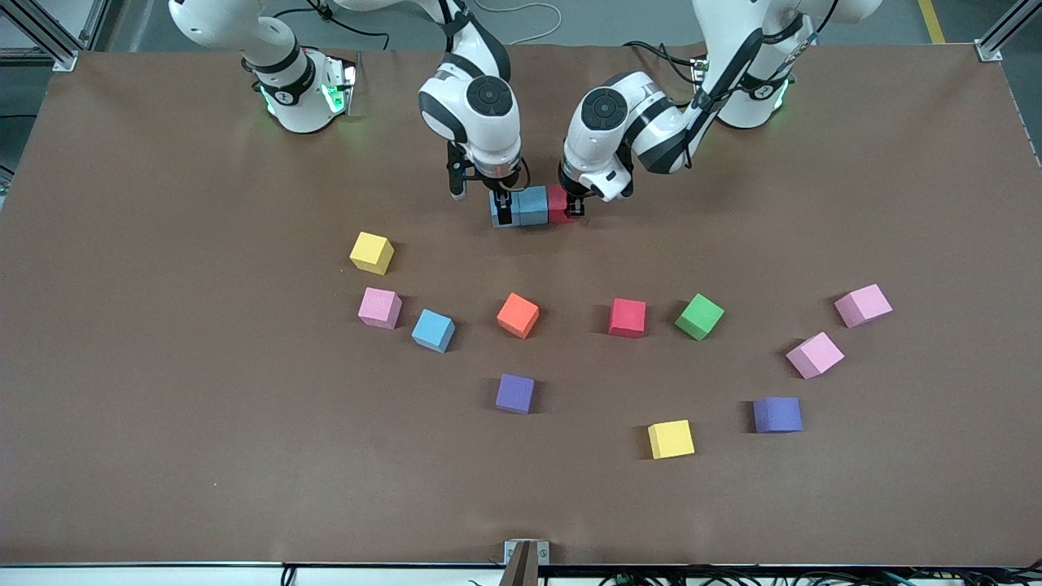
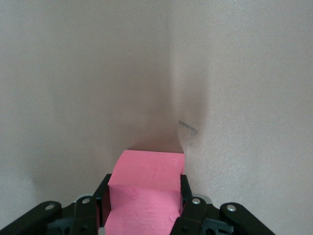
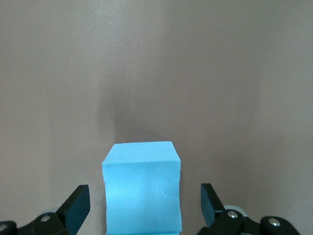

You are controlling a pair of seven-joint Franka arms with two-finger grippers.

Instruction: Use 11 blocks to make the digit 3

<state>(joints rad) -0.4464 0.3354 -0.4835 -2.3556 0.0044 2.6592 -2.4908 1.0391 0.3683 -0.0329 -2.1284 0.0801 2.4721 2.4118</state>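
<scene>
- No text, label, brand, number or sign can be read anywhere I look.
- Small dark marks show on my two base collars, too small to make out.
- The blocks carry plain faces, no print.
- The table is unmarked brown.

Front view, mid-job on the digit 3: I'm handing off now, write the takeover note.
Left gripper: jaws shut on the red block at the row's end, at table level.
Right gripper: jaws open around a light blue block, released.
Done: first bar of three, two light blue blocks plus red, nearest the bases.
Left: eight more blocks. Loose ones lie nearer the camera: yellow, orange, green, purple, among others.
</scene>
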